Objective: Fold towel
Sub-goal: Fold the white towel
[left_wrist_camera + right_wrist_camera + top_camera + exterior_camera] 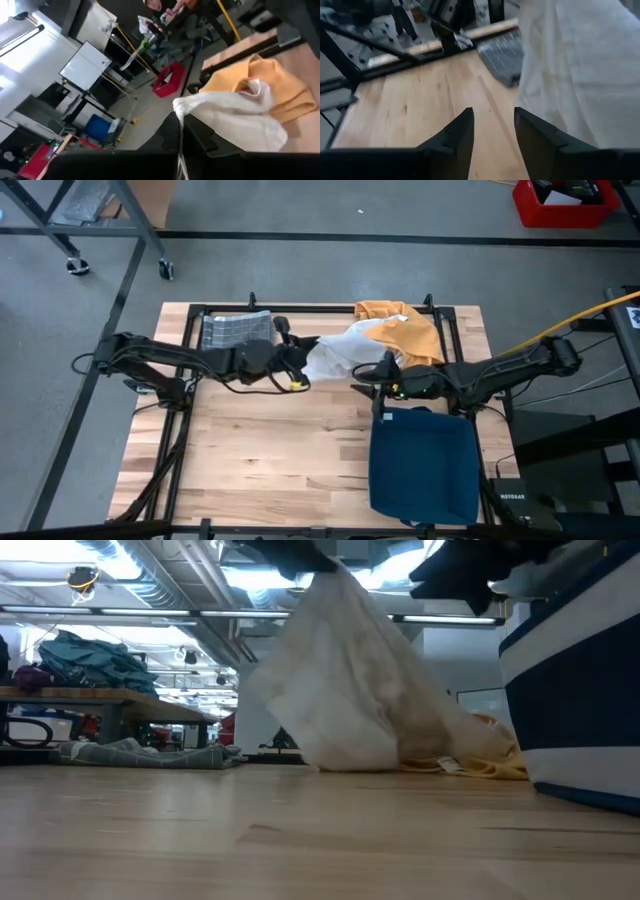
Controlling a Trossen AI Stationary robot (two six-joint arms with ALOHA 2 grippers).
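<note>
Above table (270, 450), left gripper (300, 365) lifts white towel (345, 352).

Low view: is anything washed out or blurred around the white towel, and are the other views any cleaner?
Low view: ceiling lights glare behind the white towel, its upper edge bleeding into them; the blue bin at the right is close and soft. Left wrist view: motion-smeared, background tilted. Right wrist view: the towel beside the right gripper is overexposed, weave barely visible. High view: evenly lit.
</note>
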